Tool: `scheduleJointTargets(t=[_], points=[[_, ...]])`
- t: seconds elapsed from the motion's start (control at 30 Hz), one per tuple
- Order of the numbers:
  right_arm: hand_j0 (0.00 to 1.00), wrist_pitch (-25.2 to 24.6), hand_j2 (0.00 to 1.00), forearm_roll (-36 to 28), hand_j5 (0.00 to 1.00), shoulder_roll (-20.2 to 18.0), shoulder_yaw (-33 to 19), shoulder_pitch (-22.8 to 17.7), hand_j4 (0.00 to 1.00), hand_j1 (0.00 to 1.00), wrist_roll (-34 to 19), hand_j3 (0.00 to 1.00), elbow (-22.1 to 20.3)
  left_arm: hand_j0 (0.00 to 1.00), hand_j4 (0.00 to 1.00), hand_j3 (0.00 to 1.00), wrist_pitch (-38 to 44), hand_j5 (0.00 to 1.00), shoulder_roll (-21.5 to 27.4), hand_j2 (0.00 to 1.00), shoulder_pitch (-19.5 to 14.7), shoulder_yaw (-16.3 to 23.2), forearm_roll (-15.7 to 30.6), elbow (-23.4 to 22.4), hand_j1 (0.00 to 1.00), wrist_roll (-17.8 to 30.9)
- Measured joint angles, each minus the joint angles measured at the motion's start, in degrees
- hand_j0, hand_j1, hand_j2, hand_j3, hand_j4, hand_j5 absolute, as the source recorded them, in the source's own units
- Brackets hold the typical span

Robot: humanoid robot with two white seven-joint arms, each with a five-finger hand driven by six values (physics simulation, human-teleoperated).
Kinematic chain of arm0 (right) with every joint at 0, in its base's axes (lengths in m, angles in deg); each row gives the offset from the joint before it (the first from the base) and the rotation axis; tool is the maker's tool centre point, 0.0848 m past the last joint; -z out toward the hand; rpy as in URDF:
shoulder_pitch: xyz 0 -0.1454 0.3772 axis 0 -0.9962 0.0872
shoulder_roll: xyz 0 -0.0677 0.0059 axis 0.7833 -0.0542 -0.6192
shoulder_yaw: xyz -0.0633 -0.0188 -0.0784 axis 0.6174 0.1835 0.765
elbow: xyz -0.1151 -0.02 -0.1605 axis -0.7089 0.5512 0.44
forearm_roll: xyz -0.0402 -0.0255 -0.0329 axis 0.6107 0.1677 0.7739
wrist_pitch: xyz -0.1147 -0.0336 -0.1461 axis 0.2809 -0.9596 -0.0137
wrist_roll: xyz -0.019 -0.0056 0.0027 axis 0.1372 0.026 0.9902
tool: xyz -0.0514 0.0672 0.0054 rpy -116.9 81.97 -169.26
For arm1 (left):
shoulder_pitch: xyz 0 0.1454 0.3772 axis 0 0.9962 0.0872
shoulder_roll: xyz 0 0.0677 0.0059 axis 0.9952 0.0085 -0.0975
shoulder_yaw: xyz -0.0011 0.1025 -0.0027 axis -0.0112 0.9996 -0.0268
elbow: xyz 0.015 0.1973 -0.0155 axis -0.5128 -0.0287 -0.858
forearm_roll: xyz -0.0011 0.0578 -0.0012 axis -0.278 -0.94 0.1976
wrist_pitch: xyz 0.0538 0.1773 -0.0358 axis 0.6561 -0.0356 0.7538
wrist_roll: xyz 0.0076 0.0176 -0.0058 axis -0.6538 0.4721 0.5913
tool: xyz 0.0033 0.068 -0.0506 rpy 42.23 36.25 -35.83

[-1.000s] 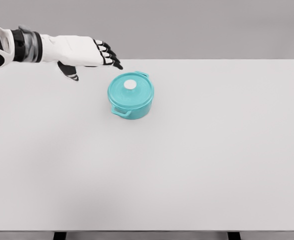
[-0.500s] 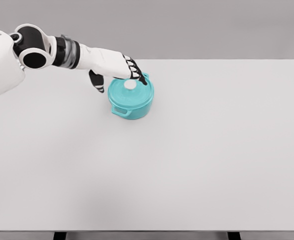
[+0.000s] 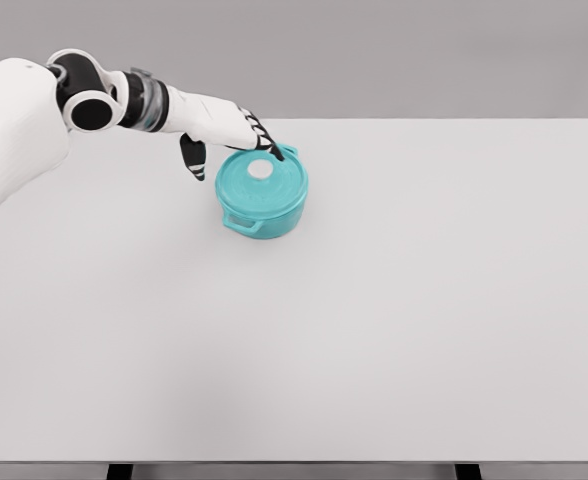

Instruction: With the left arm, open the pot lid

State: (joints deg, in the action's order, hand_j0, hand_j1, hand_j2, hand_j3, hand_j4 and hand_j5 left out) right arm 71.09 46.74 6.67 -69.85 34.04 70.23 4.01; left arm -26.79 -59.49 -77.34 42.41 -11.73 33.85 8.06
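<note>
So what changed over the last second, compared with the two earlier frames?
The left hand swung right from behind the teal pot and came down over its lid, fingertips now beside the white knob. No grasp yet. Pot, lid and table have not moved.

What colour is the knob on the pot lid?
White, on a teal lid; the knob shows clearly in the head view.

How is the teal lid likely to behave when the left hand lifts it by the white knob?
The lid looks rigid, so it should probably come up in one piece. Its white knob is small and rounded, so the left hand may find it slippery. Sitting flat on the squat pot, it seems unlikely to tip before lifting.
</note>
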Motion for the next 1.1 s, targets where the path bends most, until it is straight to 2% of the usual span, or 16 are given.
scheduleJointTargets(t=[0.43, 0.47, 0.53, 0.57, 0.67, 0.7, 0.87, 0.93, 1.1], points=[[1.00, 0.00, 1.00, 0.00, 1.00, 0.00, 0.00, 0.00, 1.00, 1.00, 0.00, 1.00, 0.00, 0.99, 0.99, 0.99, 0.01, 0.99, -2.44, 0.99, -0.09, 0.30, -1.32, -1.17, 0.99, 0.00], [1.00, 0.00, 1.00, 0.00, 1.00, 0.00, 0.00, 0.00, 1.00, 1.00, 0.00, 1.00, 0.00, 0.97, 0.97, 0.97, 0.01, 0.97, -2.58, 0.97, -0.09, 0.34, -1.33, -1.18, 0.97, 0.00], [1.00, 0.00, 1.00, 0.00, 1.00, 0.00, 0.00, 0.00, 1.00, 1.00, 0.00, 1.00, 0.00, 0.80, 0.80, 0.80, 0.01, 0.80, -2.83, 0.80, -0.09, 0.43, -1.39, -1.15, 0.80, 0.00], [1.00, 0.00, 1.00, 0.00, 1.00, 0.00, 0.00, 0.00, 1.00, 1.00, 0.00, 1.00, 0.00, 0.75, 0.75, 0.75, 0.01, 0.75, -2.92, 0.75, -0.09, 0.46, -1.38, -1.14, 0.75, 0.00], [1.00, 0.00, 1.00, 0.00, 1.00, 0.00, 0.00, 0.00, 1.00, 1.00, 0.00, 1.00, 0.00, 0.70, 0.70, 0.70, 0.01, 0.70, -3.05, 0.70, -0.09, 0.56, -1.38, -1.12, 0.70, 0.00], [1.00, 0.00, 1.00, 0.00, 1.00, 0.00, 0.00, 0.00, 1.00, 1.00, 0.00, 1.00, 0.00, 0.65, 0.65, 0.65, 0.01, 0.65, -3.08, 0.65, -0.09, 0.59, -1.37, -1.09, 0.65, 0.00], [1.00, 0.00, 1.00, 0.00, 1.00, 0.00, 0.00, 0.00, 1.00, 1.00, 0.00, 1.00, 0.00, 0.58, 0.58, 0.58, 0.03, 0.58, -3.10, 0.58, -0.35, 0.82, -1.33, -1.00, 0.58, -0.02], [1.00, 0.00, 1.00, 0.00, 1.00, 0.00, 0.00, -0.09, 1.00, 1.00, 0.00, 1.00, 0.00, 0.51, 0.51, 0.51, 0.05, 0.51, -3.11, 0.51, -0.35, 0.88, -1.24, -0.97, 0.51, -0.03], [1.00, 0.00, 1.00, 0.00, 1.00, 0.00, 0.00, 0.00, 1.00, 1.00, 0.00, 1.00, 0.00, 0.51, 0.51, 0.51, 0.01, 0.51, -3.05, 0.51, -0.35, 0.83, -1.10, -0.87, 0.51, -0.02]])
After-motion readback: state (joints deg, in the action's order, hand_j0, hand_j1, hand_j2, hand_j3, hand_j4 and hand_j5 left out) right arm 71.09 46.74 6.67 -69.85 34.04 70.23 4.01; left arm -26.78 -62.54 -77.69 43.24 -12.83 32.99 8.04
